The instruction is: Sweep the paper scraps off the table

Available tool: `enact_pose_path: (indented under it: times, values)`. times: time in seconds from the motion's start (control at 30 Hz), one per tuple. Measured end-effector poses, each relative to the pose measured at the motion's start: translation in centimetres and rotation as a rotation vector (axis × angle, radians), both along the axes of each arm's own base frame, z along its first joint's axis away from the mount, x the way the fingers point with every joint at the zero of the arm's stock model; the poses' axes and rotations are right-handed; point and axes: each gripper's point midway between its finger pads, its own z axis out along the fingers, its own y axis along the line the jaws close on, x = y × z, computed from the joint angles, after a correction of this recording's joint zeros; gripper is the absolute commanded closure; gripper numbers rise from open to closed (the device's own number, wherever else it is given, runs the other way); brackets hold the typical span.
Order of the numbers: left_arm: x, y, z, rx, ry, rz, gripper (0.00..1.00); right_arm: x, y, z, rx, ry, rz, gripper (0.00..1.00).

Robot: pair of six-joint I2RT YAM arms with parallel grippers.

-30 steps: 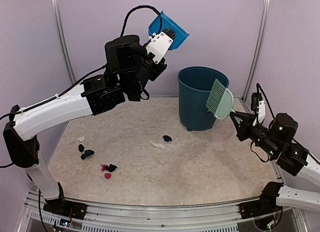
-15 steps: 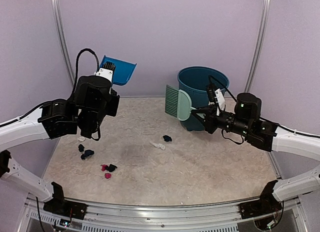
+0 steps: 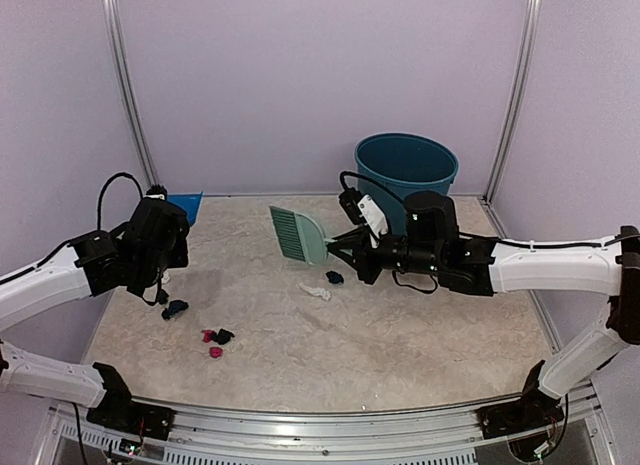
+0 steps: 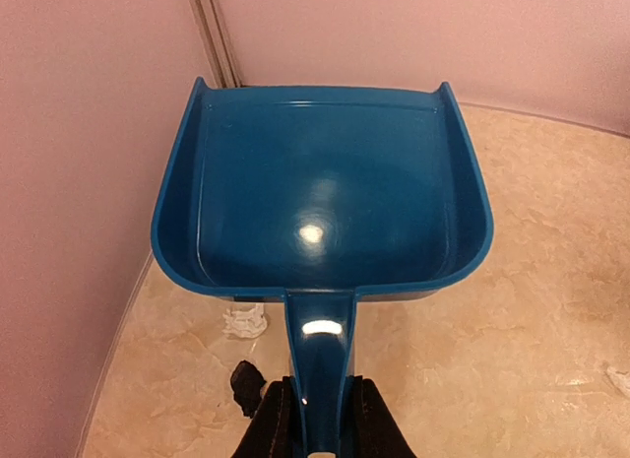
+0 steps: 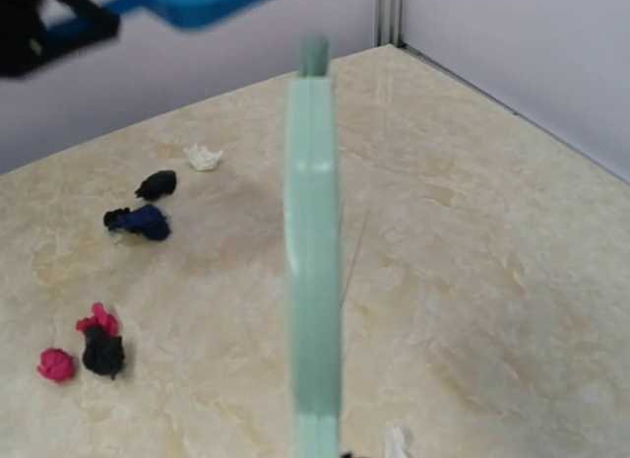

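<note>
While it hangs in the left claw (image 4: 320,430), dustpan (image 4: 320,197): clamped tight by the handle, a finger pinched on each side. Nothing shows in the pan but shiny blue plastic and a glare spot.
Bin (image 3: 407,175): teal tub standing at the back of the desk (image 3: 430,335), a bit right of centre. Its inside is just dark from up top, so I can't tell what's in it.
Right claw (image 3: 347,248): closed on the handle of the pale green hand brush (image 3: 297,234). The brush is up in the air over mid-desk, bristles aimed back-left, in front and left of the bin.
Paper scraps (image 3: 215,337): all lying on the desk. A dark one (image 3: 335,278) and a white one (image 3: 316,291) sit near the brush. A navy one (image 3: 176,308) is by the left arm, and a pink-and-black bunch plus a lone pink bit (image 3: 215,353) are nearer the front.
Edges: the dustpan is tucked up by the left wall (image 3: 60,105) near the back corner. The silver rail (image 3: 320,417) runs along the front, well apart from the scraps.
Room: the scraps keep to the left half and the middle, and the right front is plain beige desk.
Left wrist only: a white scrap (image 4: 244,320) and a black one (image 4: 248,381) lie just left of the pan's handle.
Right wrist only: the brush shows edge-on as a thin green strip, with the left-side scraps spread out beyond it. Its own fingers don't show there.
</note>
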Motion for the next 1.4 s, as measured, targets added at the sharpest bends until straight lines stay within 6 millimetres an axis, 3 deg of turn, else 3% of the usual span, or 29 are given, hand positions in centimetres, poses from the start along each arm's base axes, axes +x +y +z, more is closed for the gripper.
enact_pose_path:
  times: [0.13, 0.27, 0.5, 0.7, 0.8, 1.03, 1.2, 1.4]
  values:
    - [1.7, 3.3, -4.7, -0.105, 0.070, 0.090, 1.00, 0.2, -0.5, 0.1, 0.008, 0.001, -0.029, 1.00]
    - [2.2, 6.2, -8.5, -0.192, 0.118, 0.200, 1.00, -0.5, -2.5, -1.0, 0.004, 0.026, -0.076, 1.00]
    - [3.0, 8.1, -11.7, -0.329, 0.152, 0.308, 1.00, -1.3, -7.3, -2.6, -0.009, 0.052, -0.224, 1.00]
    - [2.5, 9.5, -15.2, -0.404, 0.220, 0.382, 1.00, -1.8, -11.9, -0.9, 0.046, -0.001, -0.358, 1.00]
    - [2.1, 9.6, -16.8, -0.441, 0.270, 0.400, 1.00, -1.9, -13.1, -0.1, 0.067, -0.021, -0.401, 1.00]
    - [0.8, 7.1, -19.2, -0.546, 0.353, 0.380, 1.00, -1.7, -15.2, 0.3, 0.079, -0.049, -0.481, 1.00]
    - [-0.7, 1.6, -19.1, -0.588, 0.398, 0.278, 1.00, -2.3, -17.2, 0.5, 0.097, -0.068, -0.525, 1.00]
    - [-4.0, -5.0, -18.9, -0.662, 0.469, 0.177, 1.00, -3.4, -19.5, 2.7, 0.183, -0.111, -0.563, 1.00]
